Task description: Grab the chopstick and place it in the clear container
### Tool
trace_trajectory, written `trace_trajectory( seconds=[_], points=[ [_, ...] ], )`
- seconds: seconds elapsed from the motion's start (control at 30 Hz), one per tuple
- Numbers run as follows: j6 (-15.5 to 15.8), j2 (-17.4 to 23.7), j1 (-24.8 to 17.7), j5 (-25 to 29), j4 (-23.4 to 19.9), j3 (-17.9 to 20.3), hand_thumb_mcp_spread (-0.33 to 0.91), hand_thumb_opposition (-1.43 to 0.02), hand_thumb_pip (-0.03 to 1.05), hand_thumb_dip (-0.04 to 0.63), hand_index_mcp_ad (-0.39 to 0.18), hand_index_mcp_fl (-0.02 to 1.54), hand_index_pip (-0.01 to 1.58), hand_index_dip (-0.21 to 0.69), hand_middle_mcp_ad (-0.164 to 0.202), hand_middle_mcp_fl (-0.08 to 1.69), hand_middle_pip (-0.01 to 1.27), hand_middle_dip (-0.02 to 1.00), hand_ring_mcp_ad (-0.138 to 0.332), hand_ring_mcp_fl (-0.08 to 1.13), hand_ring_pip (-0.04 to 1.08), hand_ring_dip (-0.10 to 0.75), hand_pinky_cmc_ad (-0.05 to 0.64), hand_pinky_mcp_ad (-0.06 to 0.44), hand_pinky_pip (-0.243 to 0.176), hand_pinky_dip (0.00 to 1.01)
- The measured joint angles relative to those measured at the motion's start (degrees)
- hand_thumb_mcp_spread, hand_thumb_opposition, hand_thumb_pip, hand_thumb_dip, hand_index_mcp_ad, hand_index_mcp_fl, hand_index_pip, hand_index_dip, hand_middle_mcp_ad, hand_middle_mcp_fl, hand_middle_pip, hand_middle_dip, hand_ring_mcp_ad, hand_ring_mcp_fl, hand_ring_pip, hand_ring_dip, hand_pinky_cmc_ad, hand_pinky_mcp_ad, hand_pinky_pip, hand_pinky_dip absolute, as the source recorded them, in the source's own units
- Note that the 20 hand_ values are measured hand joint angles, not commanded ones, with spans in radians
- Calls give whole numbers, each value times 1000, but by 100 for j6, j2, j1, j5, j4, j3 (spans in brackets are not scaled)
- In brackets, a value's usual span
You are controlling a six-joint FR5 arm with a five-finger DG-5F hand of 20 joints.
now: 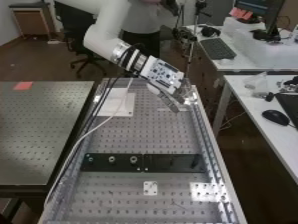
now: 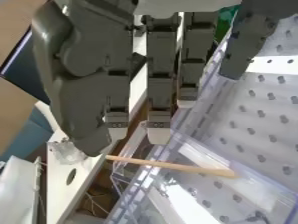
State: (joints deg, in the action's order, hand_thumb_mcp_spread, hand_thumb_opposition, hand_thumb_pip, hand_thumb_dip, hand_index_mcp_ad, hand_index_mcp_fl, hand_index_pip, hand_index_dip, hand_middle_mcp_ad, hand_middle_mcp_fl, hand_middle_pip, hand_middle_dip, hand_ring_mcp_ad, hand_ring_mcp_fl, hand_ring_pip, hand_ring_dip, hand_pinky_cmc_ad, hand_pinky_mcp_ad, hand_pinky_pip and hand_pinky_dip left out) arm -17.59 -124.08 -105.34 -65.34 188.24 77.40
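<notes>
Already, the chopstick (image 2: 166, 165) slants across the outline of the clear container (image 2: 263, 178), its thicker end within that outline and its thinner end jutting past the wall, right by the tip of the thumb (image 2: 83, 100). Whether it leans on the container's rim or is just above it, I cannot tell. Its long axis runs from the thumb tip inward over the container, crossing the line of the hanging fingers (image 2: 159, 95) rather than following it. The hand (image 1: 166, 79) has its fingers straight, and none looks curled round the wood; whether the thumb touches it is unclear. Beyond the container stretches the perforated bench (image 1: 146, 132), its long edge rail passing beside or beneath; outward on the other side stands the white desk (image 1: 256, 95).

I judge the placing nearly finished. What matters next is that jutting end: if it drags against the thumb as the hand rises, the chopstick could tip out past the container's wall, so a straight lift, clear of it, seems wise.
</notes>
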Motion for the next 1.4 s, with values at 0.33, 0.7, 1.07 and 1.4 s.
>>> trace_trajectory(
  seconds=[0.33, 0.7, 1.07, 1.4],
  points=[
    [264, 315, 144, 55, -385, 106, 506, -785, 311, 260, -215, 689, 51, 380, 40, 733, 124, 688, 70, 311, 68, 503, 361, 297, 0, 258],
    [1208, 1417, 326, 230, -1341, 1140, 244, -621, 150, 70, -206, 223, 17, 408, 73, 101, 91, 452, 145, 21, 52, 309, 476, 360, -93, 354],
    [3125, 2353, 603, -21, -1919, 1869, 182, -588, 222, 5, -206, 188, 37, 302, 77, 37, 105, 250, 166, 5, 54, 129, 525, 363, -143, 211],
    [5334, 2975, 1139, -1150, -2007, 2086, 145, -588, 276, 5, -206, 155, 51, 278, 75, 45, 120, 216, 166, 5, 54, 98, 524, 363, -143, 175]
  ],
)
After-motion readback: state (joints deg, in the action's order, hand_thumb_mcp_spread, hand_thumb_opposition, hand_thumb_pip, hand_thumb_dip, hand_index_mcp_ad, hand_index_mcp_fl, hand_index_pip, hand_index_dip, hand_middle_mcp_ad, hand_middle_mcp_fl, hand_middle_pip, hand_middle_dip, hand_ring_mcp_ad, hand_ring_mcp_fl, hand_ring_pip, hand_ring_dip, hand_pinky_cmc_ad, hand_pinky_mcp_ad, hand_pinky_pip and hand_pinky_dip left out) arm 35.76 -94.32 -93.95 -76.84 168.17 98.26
